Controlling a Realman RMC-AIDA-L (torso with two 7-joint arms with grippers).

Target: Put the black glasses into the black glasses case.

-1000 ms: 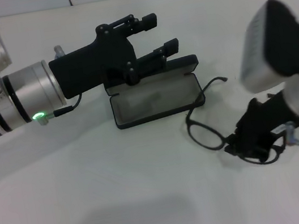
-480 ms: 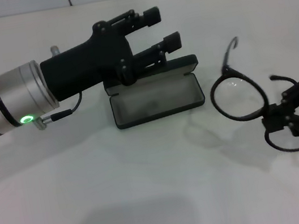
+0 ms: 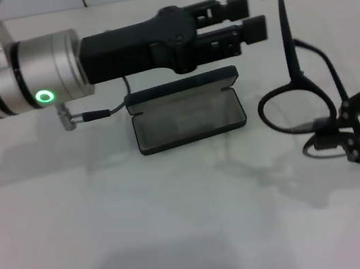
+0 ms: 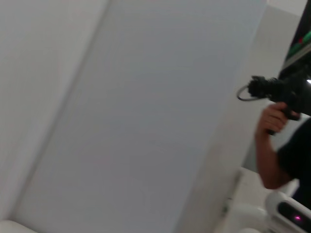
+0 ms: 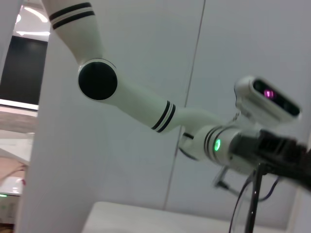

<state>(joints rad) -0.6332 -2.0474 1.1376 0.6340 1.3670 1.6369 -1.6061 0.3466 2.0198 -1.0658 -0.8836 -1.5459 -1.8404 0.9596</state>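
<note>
From the head view I see my right claw [image 3: 346, 134] at the right edge of the worktop [image 3: 182, 231], closed on the black glasses [image 3: 298, 97] at the frame near the lenses. The glasses are lifted clear of the worktop and tilted, with one temple arm standing nearly straight up and the round lens facing the case. They hang to the right of the black glasses case [image 3: 187, 116], apart from it. The case lies open on the worktop, its grey-lined tray facing up and its lid raised behind.

My left claw [image 3: 253, 15] reaches in from the left, level and above the case's rear edge. Its fingers [image 3: 238, 6] are parted with nothing between them, pointing toward the upright temple arm.
</note>
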